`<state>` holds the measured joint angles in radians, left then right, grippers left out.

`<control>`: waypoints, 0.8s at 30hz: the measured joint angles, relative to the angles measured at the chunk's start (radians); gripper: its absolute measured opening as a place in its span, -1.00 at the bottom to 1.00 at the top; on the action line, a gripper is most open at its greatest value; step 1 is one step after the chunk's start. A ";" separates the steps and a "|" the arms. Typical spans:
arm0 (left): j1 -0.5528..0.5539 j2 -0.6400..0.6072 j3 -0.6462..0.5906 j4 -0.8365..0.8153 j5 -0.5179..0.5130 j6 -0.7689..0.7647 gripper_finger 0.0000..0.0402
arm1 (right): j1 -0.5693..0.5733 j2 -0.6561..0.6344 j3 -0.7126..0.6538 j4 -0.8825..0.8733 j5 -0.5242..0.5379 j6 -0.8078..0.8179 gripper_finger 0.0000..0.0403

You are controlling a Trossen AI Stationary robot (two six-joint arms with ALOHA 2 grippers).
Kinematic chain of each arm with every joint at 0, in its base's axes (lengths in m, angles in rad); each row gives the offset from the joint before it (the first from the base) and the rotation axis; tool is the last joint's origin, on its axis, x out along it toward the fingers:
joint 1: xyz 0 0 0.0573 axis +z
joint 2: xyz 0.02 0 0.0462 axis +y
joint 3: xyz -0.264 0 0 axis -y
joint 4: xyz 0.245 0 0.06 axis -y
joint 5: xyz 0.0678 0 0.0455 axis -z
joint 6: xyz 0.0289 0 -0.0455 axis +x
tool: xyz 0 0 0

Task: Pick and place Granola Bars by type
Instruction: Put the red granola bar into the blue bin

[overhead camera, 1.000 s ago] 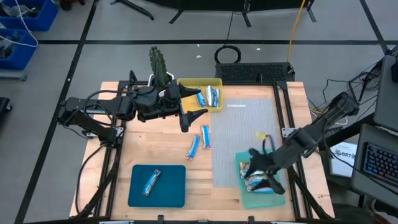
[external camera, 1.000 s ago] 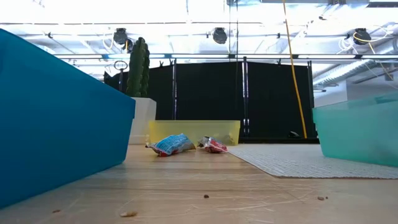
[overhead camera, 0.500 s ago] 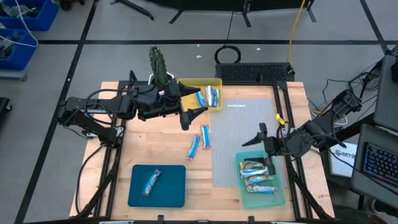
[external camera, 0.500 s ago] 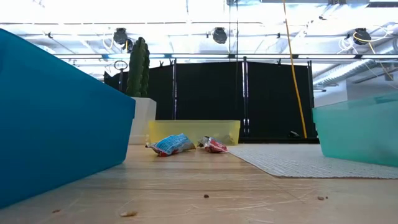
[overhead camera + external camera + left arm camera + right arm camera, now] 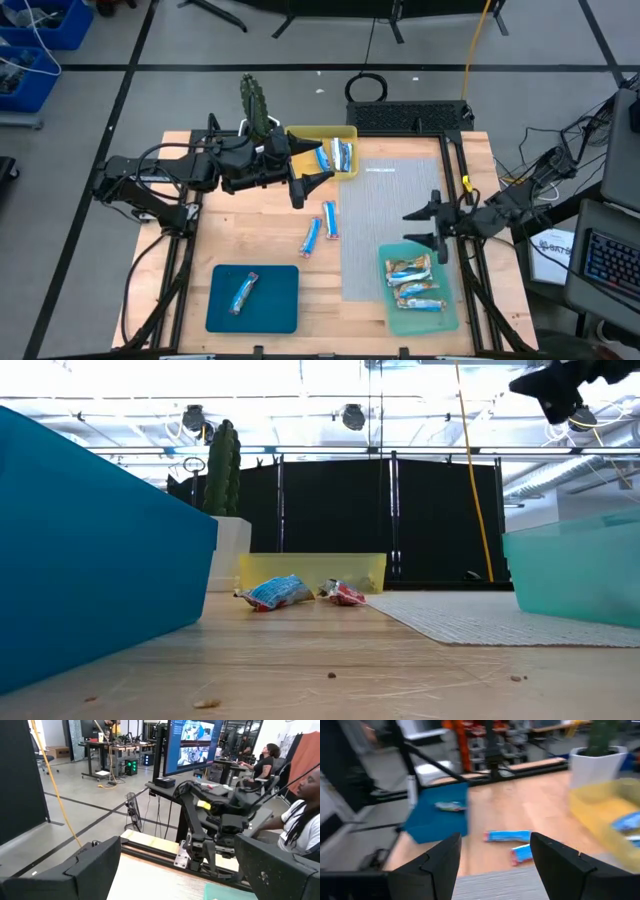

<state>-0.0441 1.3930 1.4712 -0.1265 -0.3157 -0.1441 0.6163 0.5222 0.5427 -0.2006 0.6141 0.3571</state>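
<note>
Sorting is mostly done: three tan granola bars (image 5: 413, 284) lie in the light teal tray (image 5: 452, 318) just beneath the empty, partly open right gripper (image 5: 431, 229), two sit in the yellow tray (image 5: 301, 135), one in the dark teal tray (image 5: 270, 310). Two blue bars (image 5: 321, 227) remain loose on the desk (image 5: 250, 230) just below the left gripper (image 5: 308, 187), which hovers open and empty.

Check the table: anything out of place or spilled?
Nothing spilled or damaged. Two blue-and-white granola bars lie loose on the bare wood, outside any tray, not yet sorted. The yellow tray, dark teal tray and light teal tray all sit flat with bars inside.
</note>
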 joint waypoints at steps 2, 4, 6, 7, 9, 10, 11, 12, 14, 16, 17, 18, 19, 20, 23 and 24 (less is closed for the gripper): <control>0.000 0.000 0.000 0.000 0.000 0.002 0.93 | 0.000 -0.057 -0.050 0.039 -0.052 -0.021 0.13; 0.000 0.000 0.000 0.000 0.000 0.001 0.93 | 0.000 -0.100 -0.090 0.070 -0.114 -0.051 0.13; 0.000 0.000 0.000 0.000 0.000 0.001 0.93 | 0.000 -0.134 -0.119 0.078 -0.183 -0.071 0.13; 0.000 0.000 0.000 0.000 0.000 0.001 0.93 | 0.001 -0.150 -0.130 0.078 -0.202 -0.074 0.13; 0.000 0.000 0.000 0.000 0.000 0.001 0.93 | 0.000 -0.178 -0.151 0.080 -0.228 -0.073 0.14; 0.000 0.000 0.000 0.001 0.000 0.001 0.93 | 0.000 -0.192 -0.161 0.080 -0.231 -0.073 0.14; 0.000 0.000 0.000 0.001 0.000 0.001 0.93 | 0.000 -0.207 -0.172 0.080 -0.246 -0.074 0.15; 0.000 0.000 0.000 0.002 0.000 0.001 0.93 | 0.000 -0.221 -0.183 0.080 -0.252 -0.074 0.15; 0.000 0.000 0.000 0.008 0.000 0.000 0.93 | 0.000 -0.253 -0.204 0.077 -0.253 -0.074 0.15; 0.000 0.000 0.000 0.010 0.000 -0.001 0.93 | 0.000 -0.285 -0.225 0.078 -0.251 -0.079 0.15; 0.000 0.000 0.000 0.012 0.000 -0.003 0.93 | 0.000 -0.302 -0.236 0.079 -0.251 -0.082 0.15; 0.000 0.000 0.000 0.012 0.000 -0.008 0.93 | 0.000 -0.319 -0.248 0.078 -0.250 -0.085 0.15; 0.000 0.000 0.000 0.012 0.000 -0.013 0.93 | 0.000 -0.336 -0.260 0.078 -0.248 -0.085 0.15; 0.000 0.000 0.000 0.012 0.000 -0.016 0.93 | 0.000 -0.354 -0.271 0.077 -0.246 -0.085 0.14; 0.000 0.000 0.000 0.013 0.000 -0.017 0.93 | 0.000 -0.406 -0.300 0.078 -0.245 -0.082 0.13; 0.000 0.000 0.000 0.013 0.000 -0.017 0.93 | 0.000 -0.420 -0.307 0.078 -0.246 -0.082 0.13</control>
<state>-0.0441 1.3930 1.4712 -0.1139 -0.3161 -0.1612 0.6163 0.1017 0.2353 -0.1226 0.3682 0.2753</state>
